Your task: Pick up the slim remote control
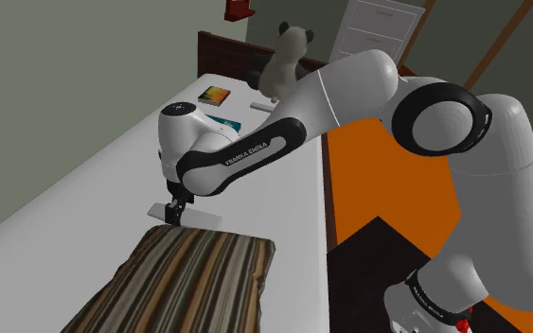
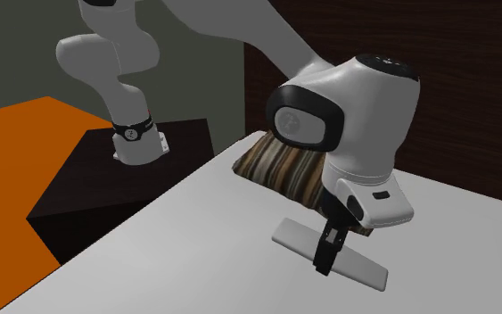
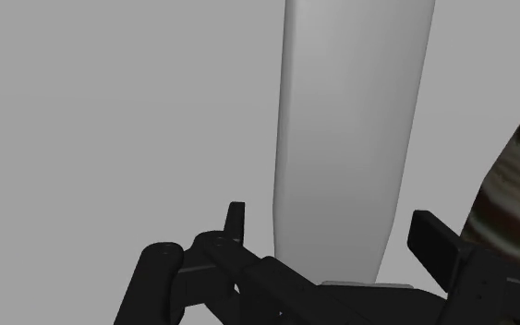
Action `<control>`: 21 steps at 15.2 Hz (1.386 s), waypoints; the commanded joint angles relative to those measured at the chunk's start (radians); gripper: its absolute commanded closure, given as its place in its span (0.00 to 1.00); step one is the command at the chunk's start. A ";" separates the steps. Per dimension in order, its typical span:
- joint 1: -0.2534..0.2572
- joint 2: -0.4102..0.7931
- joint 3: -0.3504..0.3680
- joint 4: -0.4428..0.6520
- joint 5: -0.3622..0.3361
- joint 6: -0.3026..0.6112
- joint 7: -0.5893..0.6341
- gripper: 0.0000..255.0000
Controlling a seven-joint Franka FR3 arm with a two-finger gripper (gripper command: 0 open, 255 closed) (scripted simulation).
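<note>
Claw (image 3: pixel 332 222) fingers stand apart, one on each long side of the slim pale-grey remote control (image 3: pixel 355 120). A gap shows along the edge by one finger (image 3: pixel 236 224), and the other finger sits just off the opposite edge, so nothing is clasped. The second exterior view has the black fingers pointing straight down, their tips at the level of the remote control's top face, about midway along it.

Beneath everything lies a broad, plain white surface (image 1: pixel 75 199), smooth and flat, with the remote control lying flat on it. Beyond its edge is an orange floor (image 1: pixel 368 189), and the arm's dark box stand (image 2: pixel 79 192) sits there.

A soft cushion with brown and cream stripes (image 1: pixel 193 279) is the nearest neighbour. Its rumpled edge lies just beside one long side of the remote control and close to the finger on that side. Whether cushion and remote control touch cannot be told.

Well apart, at the far end of the surface, sits a grey-and-cream plush animal (image 1: pixel 286 57). Near it lie a small flat book with an orange and dark cover (image 1: pixel 215 95) and a thin teal item (image 1: pixel 224 120), partly behind the arm.

The remote control is a thin slab with rounded corners and a bare, even top.
</note>
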 commanded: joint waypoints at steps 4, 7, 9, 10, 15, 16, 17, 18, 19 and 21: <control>0.006 0.010 0.001 -0.006 -0.002 0.005 0.003 1.00; 0.004 0.005 0.001 -0.014 -0.001 0.008 0.003 1.00; 0.003 0.005 0.001 -0.015 -0.001 0.010 0.002 1.00; 0.003 0.007 0.001 -0.013 -0.002 0.010 0.002 1.00; -0.001 -0.025 0.008 -0.007 0.007 -0.028 -0.003 1.00; -0.002 -0.033 0.010 -0.006 0.009 -0.037 -0.005 1.00; -0.003 -0.041 0.011 -0.006 0.012 -0.046 -0.006 1.00; -0.004 -0.049 0.013 -0.004 0.014 -0.055 -0.007 1.00; -0.005 -0.057 0.015 -0.003 0.016 -0.064 -0.009 1.00; -0.007 -0.072 0.018 0.001 0.021 -0.082 -0.012 1.00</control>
